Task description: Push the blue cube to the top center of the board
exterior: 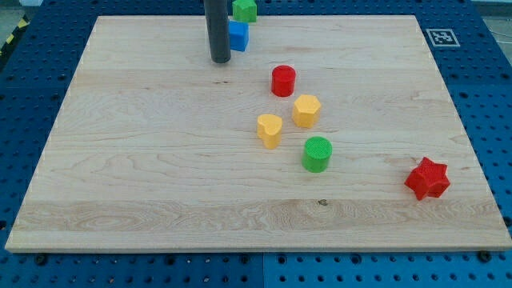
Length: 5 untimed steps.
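The blue cube point(238, 36) lies near the board's top edge, about at its centre. My tip point(220, 60) rests on the board just to the left of the cube and slightly below it, with the rod covering the cube's left side. A green cube point(245, 10) sits right above the blue cube at the top edge, close to it or touching.
A red cylinder point(283, 81), a yellow hexagonal block point(306, 110), a yellow heart-like block point(270, 130) and a green cylinder point(318, 154) cluster in the middle right. A red star point(427, 178) lies at the lower right. The wooden board point(144, 176) lies on a blue pegboard.
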### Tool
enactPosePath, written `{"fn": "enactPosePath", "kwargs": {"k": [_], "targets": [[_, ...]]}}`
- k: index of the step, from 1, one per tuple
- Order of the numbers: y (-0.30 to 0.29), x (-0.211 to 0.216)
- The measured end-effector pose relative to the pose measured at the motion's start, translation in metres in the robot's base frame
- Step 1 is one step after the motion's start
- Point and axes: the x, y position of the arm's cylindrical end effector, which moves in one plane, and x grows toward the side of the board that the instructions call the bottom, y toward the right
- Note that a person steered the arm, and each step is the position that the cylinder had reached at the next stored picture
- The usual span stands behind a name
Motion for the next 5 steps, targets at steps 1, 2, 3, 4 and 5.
{"fn": "enactPosePath", "kwargs": {"k": [1,2,3,4,5], "targets": [[0.002,-0.001],[0.002,-0.009],[0.002,-0.011],[0.007,-0.013],[0.015,-0.013]]}}
